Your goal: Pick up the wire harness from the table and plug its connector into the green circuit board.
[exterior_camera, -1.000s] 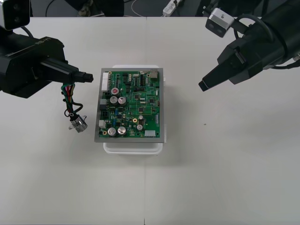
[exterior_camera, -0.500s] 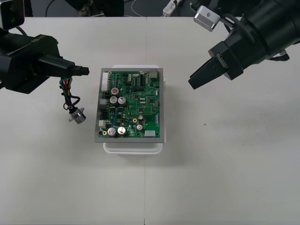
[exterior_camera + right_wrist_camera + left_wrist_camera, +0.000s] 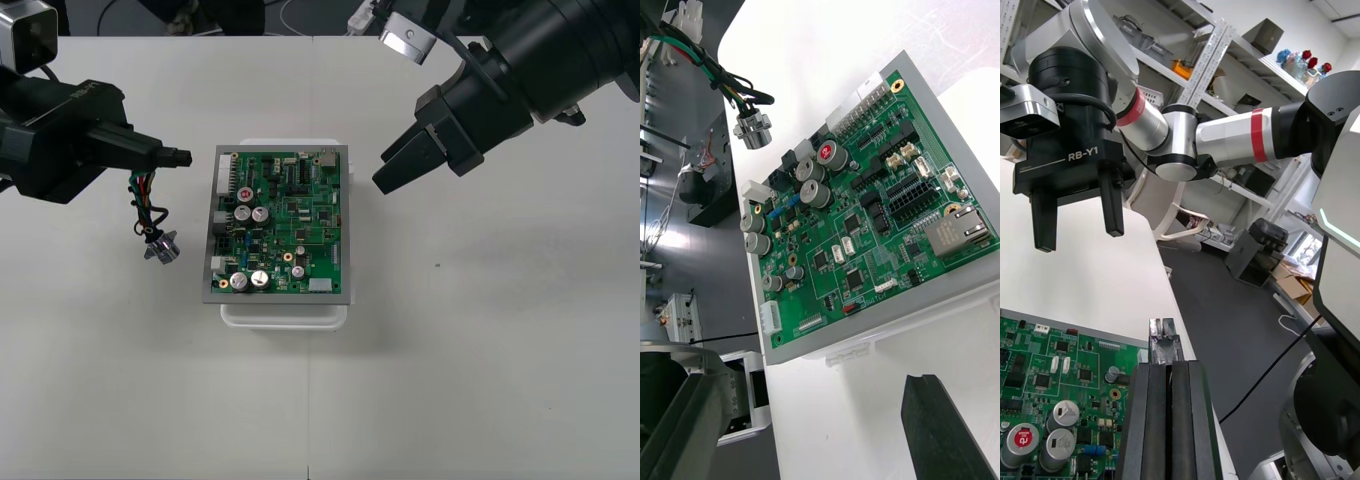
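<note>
Wire harness [image 3: 146,205] dangles just left of the green board [image 3: 280,225], its plug [image 3: 181,158] apparently pinched in my left gripper [image 3: 166,157]; right gripper [image 3: 390,174] hovers spread by the board's far right corner.

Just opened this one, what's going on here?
The left tool is shut on the wire harness at its black plug, held beside the green circuit board at its left edge. The rest of the harness, with its metal socket, hangs below. The plug is not yet in the board. The right tool hovers open near the board's far right corner.
</note>
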